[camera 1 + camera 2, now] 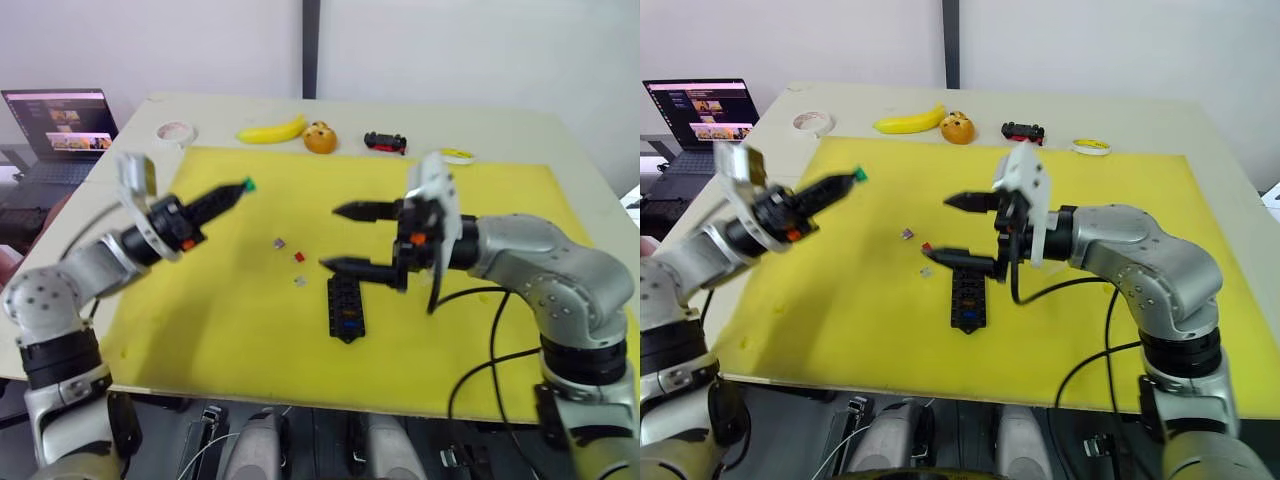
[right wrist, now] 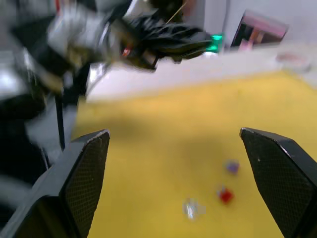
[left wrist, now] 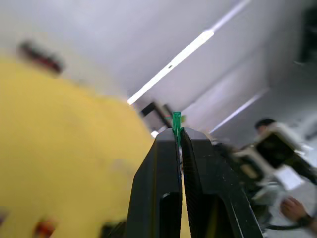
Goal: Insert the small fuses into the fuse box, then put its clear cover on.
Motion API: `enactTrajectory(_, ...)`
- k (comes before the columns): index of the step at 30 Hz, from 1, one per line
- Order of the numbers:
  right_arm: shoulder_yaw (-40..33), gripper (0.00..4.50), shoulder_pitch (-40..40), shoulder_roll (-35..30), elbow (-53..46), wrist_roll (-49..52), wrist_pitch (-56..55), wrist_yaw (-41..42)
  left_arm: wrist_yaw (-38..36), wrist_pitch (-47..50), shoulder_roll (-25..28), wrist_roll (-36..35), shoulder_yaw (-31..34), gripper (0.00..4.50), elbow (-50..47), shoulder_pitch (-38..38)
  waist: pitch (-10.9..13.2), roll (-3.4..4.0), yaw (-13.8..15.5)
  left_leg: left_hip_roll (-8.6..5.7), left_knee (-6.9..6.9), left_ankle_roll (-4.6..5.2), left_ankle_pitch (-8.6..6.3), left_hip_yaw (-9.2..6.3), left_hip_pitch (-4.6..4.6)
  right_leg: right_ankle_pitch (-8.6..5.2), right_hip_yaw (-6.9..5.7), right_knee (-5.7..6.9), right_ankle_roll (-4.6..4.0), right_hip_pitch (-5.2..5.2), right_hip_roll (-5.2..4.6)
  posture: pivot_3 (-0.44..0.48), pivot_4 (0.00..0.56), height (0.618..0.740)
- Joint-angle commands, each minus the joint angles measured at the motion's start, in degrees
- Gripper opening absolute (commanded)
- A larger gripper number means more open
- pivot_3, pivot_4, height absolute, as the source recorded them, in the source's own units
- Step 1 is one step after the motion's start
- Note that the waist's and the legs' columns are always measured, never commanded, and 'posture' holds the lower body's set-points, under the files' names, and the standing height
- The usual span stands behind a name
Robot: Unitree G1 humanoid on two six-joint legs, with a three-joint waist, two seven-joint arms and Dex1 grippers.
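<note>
The black fuse box [image 1: 345, 307] lies flat in the middle of the yellow mat [image 1: 200, 310], with a blue spot showing in one slot. Three small fuses lie loose just to its left: a purplish one [image 1: 279, 242], a red one [image 1: 299, 257] and a pale one [image 1: 300, 281]. My left gripper [image 1: 243, 186] is raised over the mat's left part, shut on a green fuse [image 3: 176, 121] that pokes out of its tips. My right gripper [image 1: 340, 238] hovers open just above and behind the fuse box, fingers wide apart and pointing left. The clear cover is out of view.
Beyond the mat's far edge lie a banana [image 1: 272, 130], an orange round toy [image 1: 320, 138], a small black-and-red toy car [image 1: 385, 142], a white tape roll [image 1: 175, 131] and a yellow ring [image 1: 457, 155]. A laptop [image 1: 60, 125] stands off the table's left side.
</note>
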Motion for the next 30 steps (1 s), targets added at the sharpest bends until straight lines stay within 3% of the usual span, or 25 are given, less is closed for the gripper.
enactTrajectory(1, -7.59, 4.50, -2.17, 6.77, 2.26, 15.39, 0.71, -13.13, 1.65, -5.22, -3.03, -5.22, -2.25, 0.16, -6.10, -3.80, 0.00, 0.00, -0.03, -0.01, 0.00, 0.00, 0.00, 0.00, 0.00, 0.00, 0.00, 0.00, 0.00, 0.00, -0.01, 0.000, 0.150, 0.737)
enactTrajectory(10, -8.56, 4.50, -3.82, 17.52, 3.95, 34.16, -9.11, -34.17, 3.32, -13.88, -9.49, -6.12, -7.96, 0.16, -7.05, -8.45, 0.01, 0.02, -0.42, 0.02, -0.01, 0.06, -0.02, 0.05, -0.01, 0.11, -0.01, 0.01, 0.19, -0.01, 0.38, 0.000, 0.150, 0.737)
enactTrajectory(22, -2.61, 4.50, -4.57, 17.77, 4.12, 36.28, -14.66, -36.66, 3.57, -17.93, -11.88, -5.58, -12.46, 0.16, -7.15, -9.46, 0.01, 0.02, -0.42, 0.02, -0.01, 0.08, -0.02, 0.02, -0.04, 0.11, 0.00, -0.01, 0.20, -0.01, 0.46, 0.000, 0.150, 0.737)
enactTrajectory(25, -1.47, 3.65, -4.85, 18.34, 3.73, 36.14, -16.05, -36.78, 3.61, -18.22, -11.72, -5.56, -13.04, 0.00, -7.23, -9.00, 0.01, 0.02, -0.42, 0.02, -0.01, 0.08, -0.02, 0.02, -0.04, 0.10, 0.00, -0.02, 0.20, -0.01, 0.47, 0.000, 0.150, 0.737)
enactTrajectory(29, -0.22, 1.73, -4.98, 17.88, 3.17, 36.09, -16.70, -36.75, 4.20, -18.47, -11.15, -6.32, -13.18, 0.00, -7.86, -8.50, 0.01, 0.02, -0.43, 0.03, -0.01, 0.08, -0.02, 0.01, -0.04, 0.10, 0.00, -0.03, 0.20, -0.01, 0.47, 0.000, 0.150, 0.737)
enactTrajectory(30, -0.03, 1.73, -4.97, 17.82, 3.10, 36.25, -16.90, -36.82, 4.50, -18.62, -11.03, -6.60, -13.15, 0.00, -7.95, -8.49, 0.01, 0.02, -0.43, 0.04, -0.01, 0.08, -0.02, 0.01, -0.04, 0.10, 0.00, -0.03, 0.21, -0.02, 0.48, 0.000, 0.150, 0.737)
